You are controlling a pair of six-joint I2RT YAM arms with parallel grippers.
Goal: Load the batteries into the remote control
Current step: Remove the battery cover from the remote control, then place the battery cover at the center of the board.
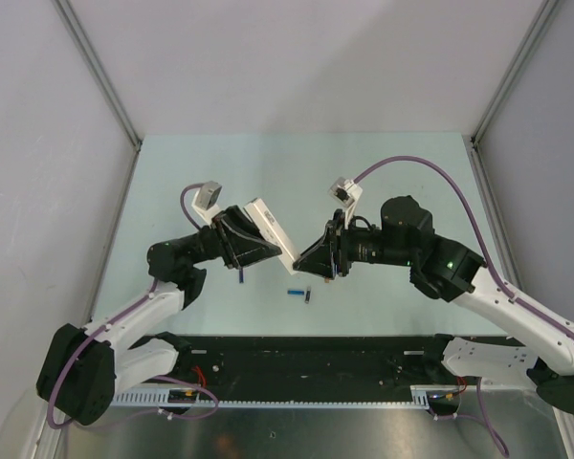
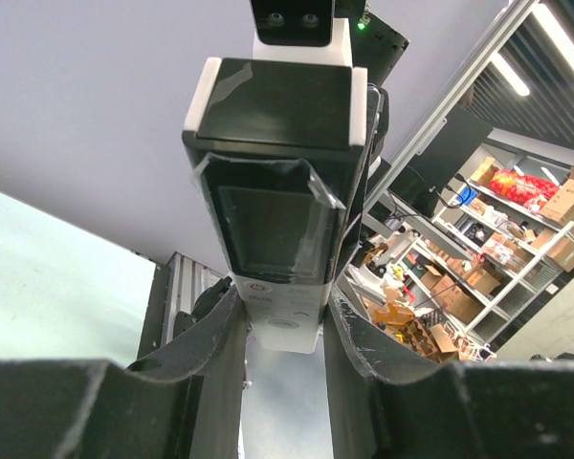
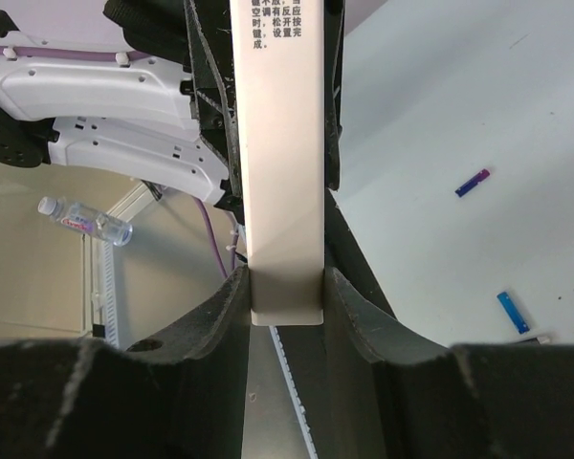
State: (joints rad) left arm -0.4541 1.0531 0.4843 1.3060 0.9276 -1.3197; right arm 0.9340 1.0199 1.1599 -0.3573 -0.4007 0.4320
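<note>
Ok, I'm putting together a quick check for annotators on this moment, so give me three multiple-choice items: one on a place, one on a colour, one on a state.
1. Where is the remote control?
A. Lying flat on the table
B. Held off the table between both tools
C. Resting on the arm bases

2. Two batteries lie together on the table in front of the arms. What colour is the left one in the top view?
A. Blue
B. Yellow
C. Green

3. What state is the left tool in?
A. Open and empty
B. Shut on the remote control
C. Shut on a battery

Answers:
1. B: the remote control is pinched by the left tool and the right tool.
2. A: that battery shows blue against the pale table.
3. B: in the left wrist view its fingers press on both sides of the remote control.
</note>
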